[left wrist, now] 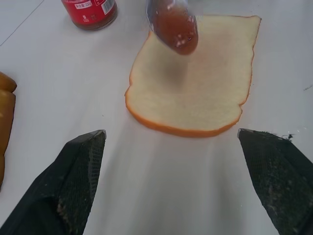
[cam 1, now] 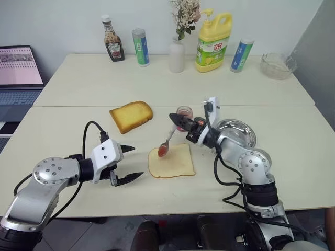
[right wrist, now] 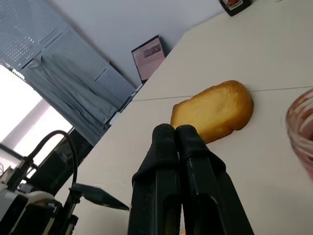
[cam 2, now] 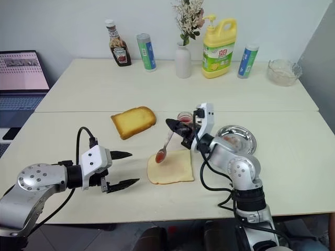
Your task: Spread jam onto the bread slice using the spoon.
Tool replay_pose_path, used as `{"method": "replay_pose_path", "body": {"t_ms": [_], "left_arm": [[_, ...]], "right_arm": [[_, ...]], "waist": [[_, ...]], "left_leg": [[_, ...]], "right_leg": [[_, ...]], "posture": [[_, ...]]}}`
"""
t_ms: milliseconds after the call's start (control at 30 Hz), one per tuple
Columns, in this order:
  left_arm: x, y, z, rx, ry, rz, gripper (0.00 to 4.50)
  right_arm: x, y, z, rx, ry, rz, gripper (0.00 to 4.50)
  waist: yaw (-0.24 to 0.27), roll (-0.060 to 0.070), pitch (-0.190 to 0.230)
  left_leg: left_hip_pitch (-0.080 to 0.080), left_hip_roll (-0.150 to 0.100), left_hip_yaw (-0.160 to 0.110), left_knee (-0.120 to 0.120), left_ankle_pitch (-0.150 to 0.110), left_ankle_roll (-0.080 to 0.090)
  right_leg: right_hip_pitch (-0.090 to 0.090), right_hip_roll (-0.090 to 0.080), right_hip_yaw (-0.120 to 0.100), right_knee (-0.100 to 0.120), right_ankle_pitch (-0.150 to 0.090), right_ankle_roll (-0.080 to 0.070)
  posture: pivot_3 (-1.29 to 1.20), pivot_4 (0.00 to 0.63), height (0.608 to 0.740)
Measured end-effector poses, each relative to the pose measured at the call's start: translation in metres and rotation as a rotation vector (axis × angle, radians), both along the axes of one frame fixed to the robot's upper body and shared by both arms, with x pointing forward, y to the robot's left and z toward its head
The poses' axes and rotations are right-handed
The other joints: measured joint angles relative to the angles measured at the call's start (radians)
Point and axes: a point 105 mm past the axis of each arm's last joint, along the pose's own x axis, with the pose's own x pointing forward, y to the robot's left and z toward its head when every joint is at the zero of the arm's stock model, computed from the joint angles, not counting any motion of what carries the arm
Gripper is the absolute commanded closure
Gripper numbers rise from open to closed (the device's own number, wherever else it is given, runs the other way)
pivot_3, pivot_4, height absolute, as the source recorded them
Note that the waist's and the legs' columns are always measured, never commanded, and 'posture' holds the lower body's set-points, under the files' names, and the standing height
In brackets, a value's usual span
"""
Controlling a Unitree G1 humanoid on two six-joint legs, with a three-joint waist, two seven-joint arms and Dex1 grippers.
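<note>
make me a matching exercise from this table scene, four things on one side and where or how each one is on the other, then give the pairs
Things:
1. spoon
2. bread slice
3. left hand
4. toasted slice

States:
A. open and holding nothing, beside the bread slice
B. lying flat on the table, no jam spread on it
C. gripped by the right hand, bowl loaded with red jam
D. lying behind the bread slice, untouched

Pairs: 1-C, 2-B, 3-A, 4-D
</note>
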Motion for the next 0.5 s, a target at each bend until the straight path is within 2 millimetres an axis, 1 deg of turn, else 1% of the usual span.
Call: {"method": "replay_pose_path", "body": {"t_ms": [167, 300, 500], "left_arm": [[-0.001, -0.001, 0.0, 0.003, 0.001, -0.009, 0.0], [-0.002, -0.002, -0.003, 0.026, -0.001, -0.035, 0.0], [-0.001, -0.002, -0.003, 0.036, -0.012, -0.04, 0.0]], "right_arm": [[-0.003, 0.007, -0.002, -0.034, -0.047, 0.032, 4.44], [-0.01, 0.019, -0.003, -0.069, -0.108, 0.096, 4.44], [-0.01, 0.02, 0.001, -0.072, -0.148, 0.108, 4.44]], "waist": [[0.0, 0.0, 0.0], [0.0, 0.0, 0.0], [0.001, 0.0, 0.0]], "left_leg": [[0.0, 0.0, 0.0, 0.0, 0.0, 0.0], [0.0, 0.0, 0.0, 0.0, 0.0, 0.0], [0.0, 0.0, 0.0, 0.0, 0.0, 0.0]], "right_leg": [[0.0, 0.0, 0.0, 0.0, 0.0, 0.0], [0.0, 0.0, 0.0, 0.0, 0.0, 0.0], [0.0, 0.0, 0.0, 0.0, 0.0, 0.0]], "posture": [[0.0, 0.15, 0.74], [0.0, 0.15, 0.74], [0.0, 0.15, 0.74]]}}
